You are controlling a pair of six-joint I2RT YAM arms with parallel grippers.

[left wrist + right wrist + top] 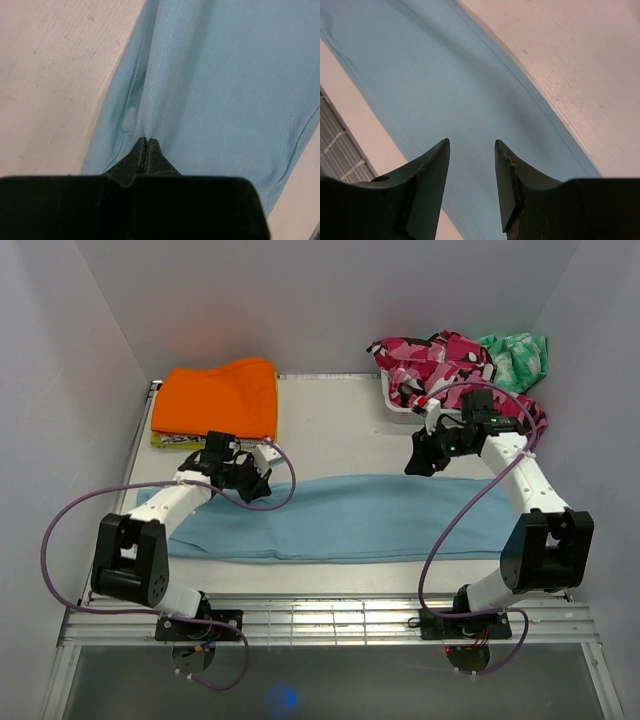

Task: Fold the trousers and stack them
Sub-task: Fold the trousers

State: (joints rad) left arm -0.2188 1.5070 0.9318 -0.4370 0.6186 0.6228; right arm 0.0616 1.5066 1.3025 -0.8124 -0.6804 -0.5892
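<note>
The light sky-blue trousers (350,520) lie stretched flat across the table in front of both arms. My left gripper (255,485) rests on their left part, near the far edge. In the left wrist view its jaws (146,140) are pressed together on a small raised crease of the trousers (225,100). My right gripper (420,462) hovers over the right part of the far edge. In the right wrist view it (471,142) is open, with the flat trousers (445,90) below and nothing between its fingers.
A folded orange garment (218,398) lies at the back left. A pink camouflage garment (430,360) and a green one (515,355) are heaped over a white basket (400,405) at the back right. A metal rack (330,620) runs along the near edge.
</note>
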